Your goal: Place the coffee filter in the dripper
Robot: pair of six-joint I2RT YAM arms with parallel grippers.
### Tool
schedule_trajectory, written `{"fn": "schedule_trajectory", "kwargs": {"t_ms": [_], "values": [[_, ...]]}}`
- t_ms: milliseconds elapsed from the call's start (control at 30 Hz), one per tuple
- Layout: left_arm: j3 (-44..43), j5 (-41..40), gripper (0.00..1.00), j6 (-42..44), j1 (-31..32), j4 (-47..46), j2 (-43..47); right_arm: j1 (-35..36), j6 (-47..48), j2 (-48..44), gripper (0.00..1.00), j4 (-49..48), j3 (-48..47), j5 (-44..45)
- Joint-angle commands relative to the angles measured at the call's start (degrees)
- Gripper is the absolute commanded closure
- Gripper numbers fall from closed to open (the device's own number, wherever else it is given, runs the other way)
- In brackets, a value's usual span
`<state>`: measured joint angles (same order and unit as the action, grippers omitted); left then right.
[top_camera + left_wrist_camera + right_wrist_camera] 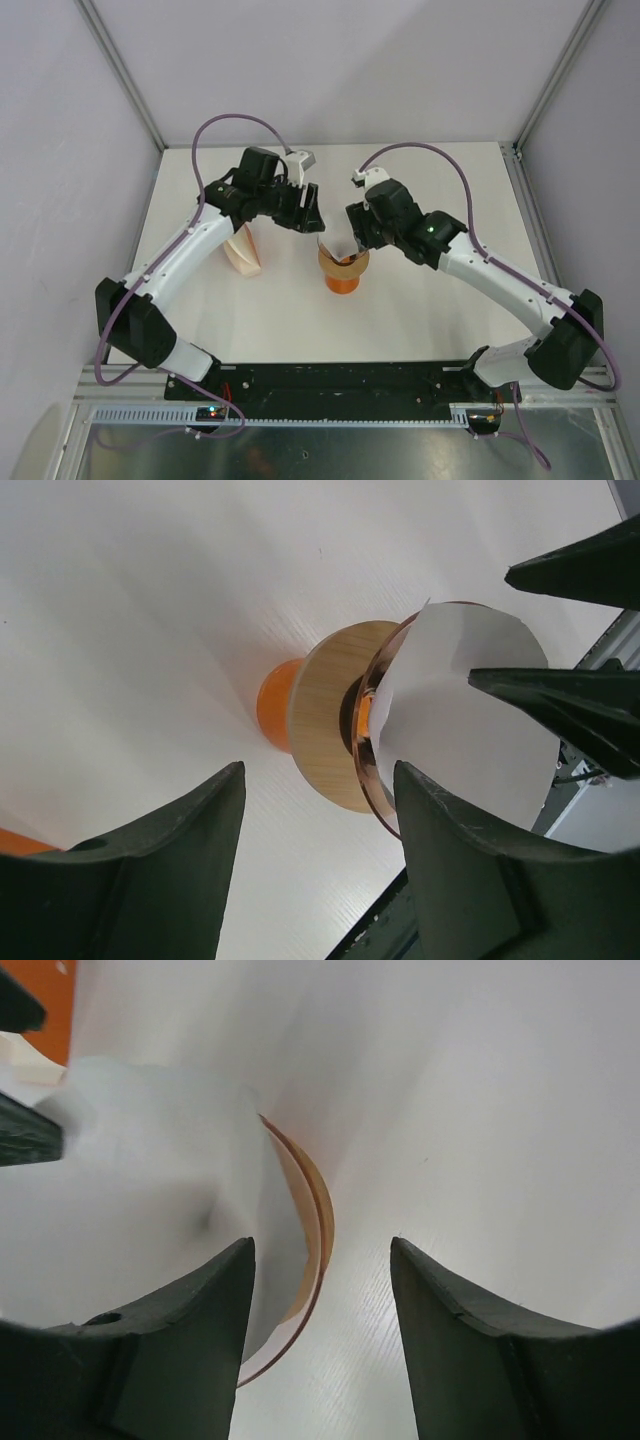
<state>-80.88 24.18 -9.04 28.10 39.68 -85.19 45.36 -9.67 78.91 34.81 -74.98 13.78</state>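
Observation:
The dripper (345,264), a translucent orange funnel with a wooden collar (325,715), stands on an orange cup (343,285) mid-table. The white coffee filter (338,247) sits in its mouth and stands above the rim (375,780). My left gripper (308,215) hovers open just left of the dripper; in its wrist view the left gripper (320,770) has the filter and the dripper's rim right by its right finger. My right gripper (352,237) is open astride the filter's wall and the rim. In the right wrist view the right gripper (320,1245) has one finger over the filter (140,1190) and one outside the rim (318,1222).
A cream stack of folded filters (243,256) stands left of the dripper, under the left arm, with an orange piece beside it (50,1000). Grey walls and metal posts close in the table at the back and sides. The arm bases sit on the near rail (330,380).

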Motion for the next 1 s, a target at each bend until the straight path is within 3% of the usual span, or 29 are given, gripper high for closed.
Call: {"fn": "schedule_trajectory", "kwargs": {"t_ms": [0, 967], "values": [[1.7, 0.4, 0.34, -0.3, 0.6, -2.0, 0.0, -1.4, -1.3, 0.0, 0.39, -3.3, 1.3, -3.2], [6.0, -0.6, 0.37, 2.8, 0.6, -2.3, -1.8, -4.5, -0.4, 1.7, 0.4, -4.3, 4.7, -6.0]]}}
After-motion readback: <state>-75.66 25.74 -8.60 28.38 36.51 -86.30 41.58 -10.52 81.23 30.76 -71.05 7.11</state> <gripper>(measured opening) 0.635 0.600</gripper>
